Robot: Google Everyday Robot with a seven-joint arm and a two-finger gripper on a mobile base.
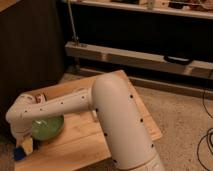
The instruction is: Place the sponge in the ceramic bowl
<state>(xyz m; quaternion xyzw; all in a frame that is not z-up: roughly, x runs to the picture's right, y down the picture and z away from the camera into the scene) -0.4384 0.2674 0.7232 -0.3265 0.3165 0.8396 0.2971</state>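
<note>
Our gripper point(26, 145) hangs low at the table's point(86, 139) near-left corner, right at the sponge point(19, 153). We cannot tell how far open it is, or whether it has hold of the sponge. The sponge lies outside the bowl point(48, 128), at about seven o'clock of it and near the table's edge. We judge the step in hand to be the grasp. To do it well, we need a square, centred grip that does not push the sponge off the edge. Then we lift above the rim, carry toward one o'clock and let go low over the bowl's middle. We count one gripper, one arm point(65, 102), one sponge, one bowl and one table.
</note>
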